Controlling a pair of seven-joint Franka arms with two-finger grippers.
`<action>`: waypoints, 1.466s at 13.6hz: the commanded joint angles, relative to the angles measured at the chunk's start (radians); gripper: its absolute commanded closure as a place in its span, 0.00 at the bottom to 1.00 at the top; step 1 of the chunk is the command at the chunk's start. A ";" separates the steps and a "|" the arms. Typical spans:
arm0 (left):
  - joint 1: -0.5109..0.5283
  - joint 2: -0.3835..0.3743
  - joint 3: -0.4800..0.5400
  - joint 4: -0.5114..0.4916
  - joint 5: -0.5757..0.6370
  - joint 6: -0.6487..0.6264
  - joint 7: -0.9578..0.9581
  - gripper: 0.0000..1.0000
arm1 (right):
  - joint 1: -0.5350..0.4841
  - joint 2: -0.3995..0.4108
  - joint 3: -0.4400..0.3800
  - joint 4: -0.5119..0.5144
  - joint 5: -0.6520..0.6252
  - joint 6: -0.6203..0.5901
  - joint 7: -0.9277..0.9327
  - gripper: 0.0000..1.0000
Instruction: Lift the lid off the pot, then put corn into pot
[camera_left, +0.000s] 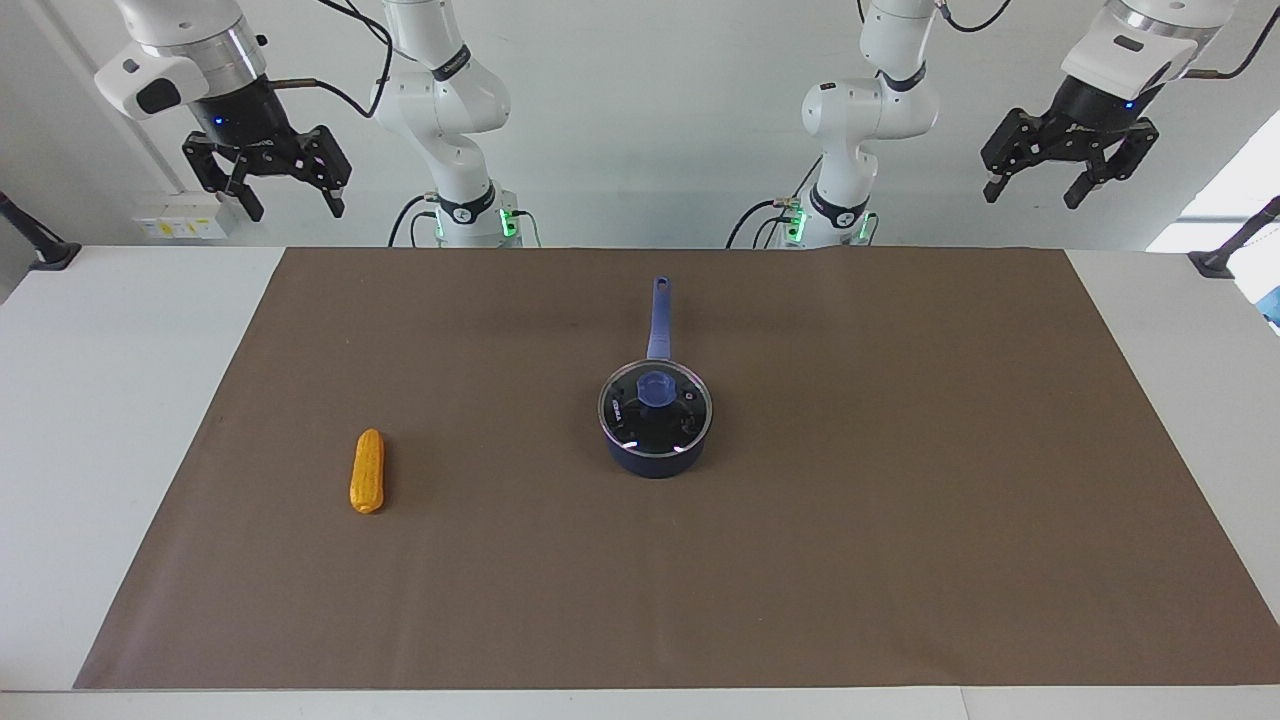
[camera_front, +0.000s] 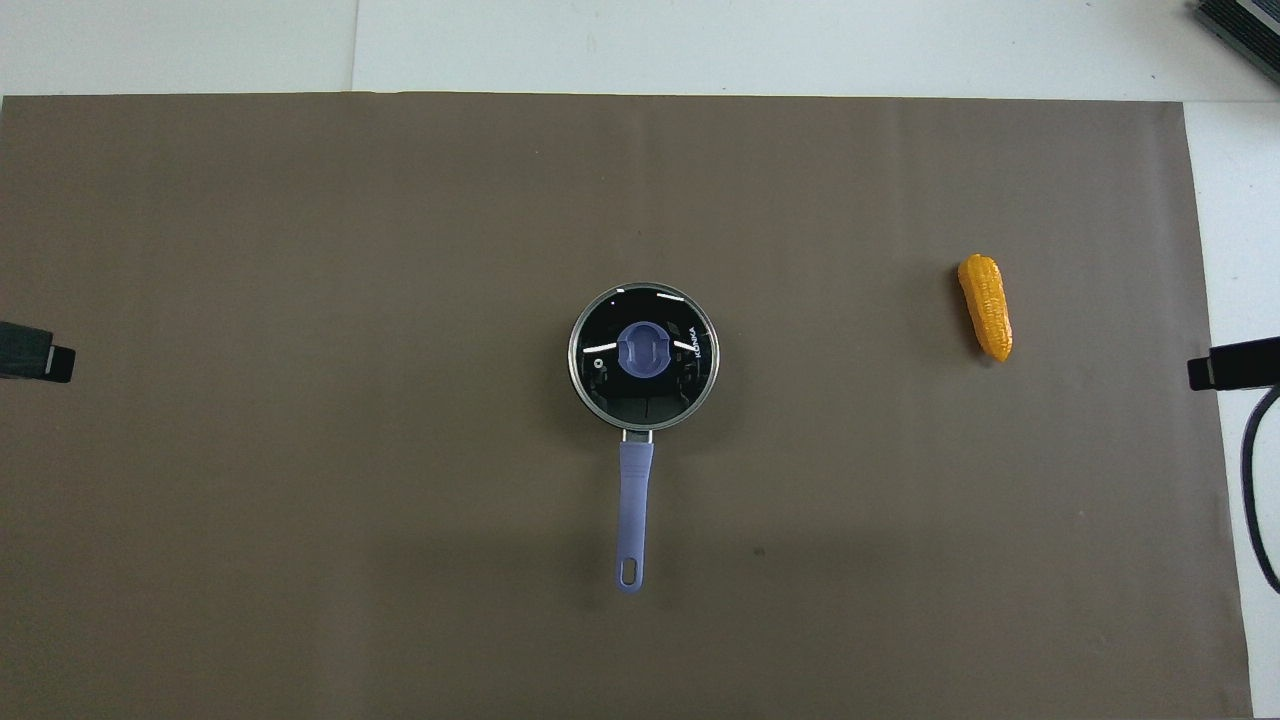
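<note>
My left end effector (camera_left: 1070, 165) hangs high, fingers spread wide, over the worktop's (camera_left: 120, 420) edge at my end; the right end effector (camera_left: 265, 180) waits likewise wide. The lid (camera_left: 656, 405) sits on the pot (camera_left: 655, 460), well below and inward. Corn (camera_left: 368, 471) lies below the right one. Best descend plumb over the knob (camera_left: 656, 388), pinch it centrally, lift straight.

Bright even light, sharp focus, white glints on the glass lid (camera_front: 644, 356), faint soft shadows on the tabletop (camera_left: 130, 400)
</note>
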 joint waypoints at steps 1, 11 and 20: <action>-0.006 -0.006 0.006 0.002 0.007 -0.002 0.003 0.00 | -0.003 0.001 0.003 0.002 -0.011 0.027 0.011 0.00; -0.017 -0.014 0.003 -0.004 0.001 -0.011 -0.013 0.00 | 0.000 0.031 0.005 0.025 0.002 -0.002 0.011 0.00; -0.017 -0.042 0.003 -0.050 -0.004 0.001 -0.051 0.00 | 0.000 0.031 0.005 0.025 0.004 -0.001 0.011 0.00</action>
